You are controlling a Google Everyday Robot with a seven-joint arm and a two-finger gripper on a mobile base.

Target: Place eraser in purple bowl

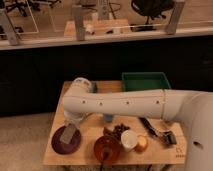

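Nearest the camera, along the front edge of a wooden table [85, 150]: purple bowl [58, 144] at front left, orange-brown bowl [107, 148] just right of it, then a white cup [129, 140] and a small yellowish round item [142, 144]. Over the purple bowl, gripper [69, 133] lowered from a white arm [125, 104], a grey flat shape at its tip, likely the eraser [68, 134], inside the bowl's outline; grip state impossible to tell. Further right, long black brush-like tool [149, 126]. Behind the bowls, a teal-blue block [107, 118] partly hidden under the arm. At the table's far right corner, green tray [145, 81]. Beyond, a dark wall and glass partition.
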